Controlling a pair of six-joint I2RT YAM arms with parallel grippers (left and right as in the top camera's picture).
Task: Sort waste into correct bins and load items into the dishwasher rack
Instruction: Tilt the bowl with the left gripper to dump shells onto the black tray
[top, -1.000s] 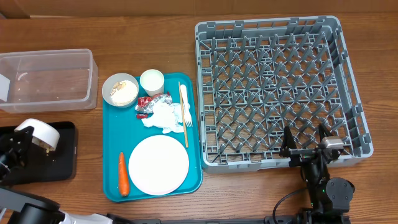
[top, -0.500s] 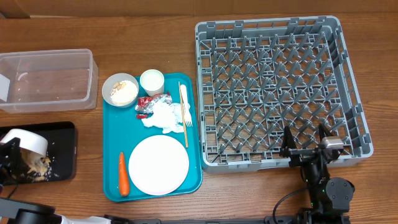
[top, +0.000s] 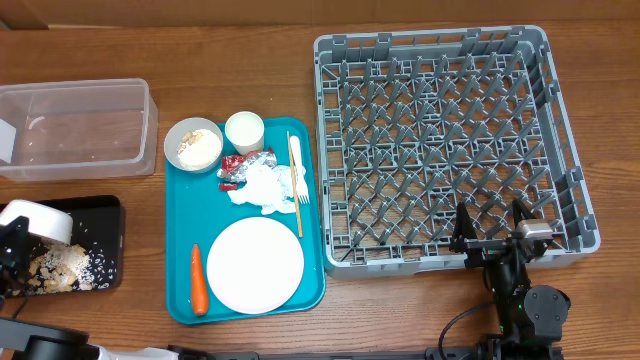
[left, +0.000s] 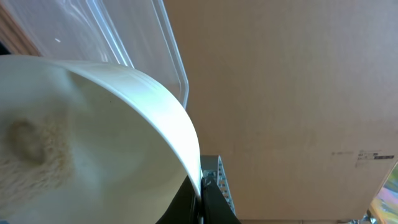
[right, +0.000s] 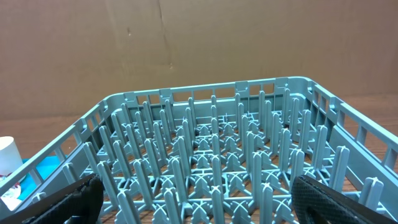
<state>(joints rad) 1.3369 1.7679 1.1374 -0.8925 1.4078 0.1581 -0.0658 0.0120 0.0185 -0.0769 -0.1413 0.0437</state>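
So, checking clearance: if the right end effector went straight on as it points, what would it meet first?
Unclear: the upright pegs of the dishwasher rack are straight ahead of the open right end effector, but whether it clears them can't be told.

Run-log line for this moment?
left gripper: shut on white bowl, tipped over black tray | scraps: in tray | right gripper: open, facing rack

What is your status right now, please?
Left gripper shut on white bowl, tipped over black tray. Scraps lying in tray. Right gripper open, empty, at rack front edge. No obstruction seen.
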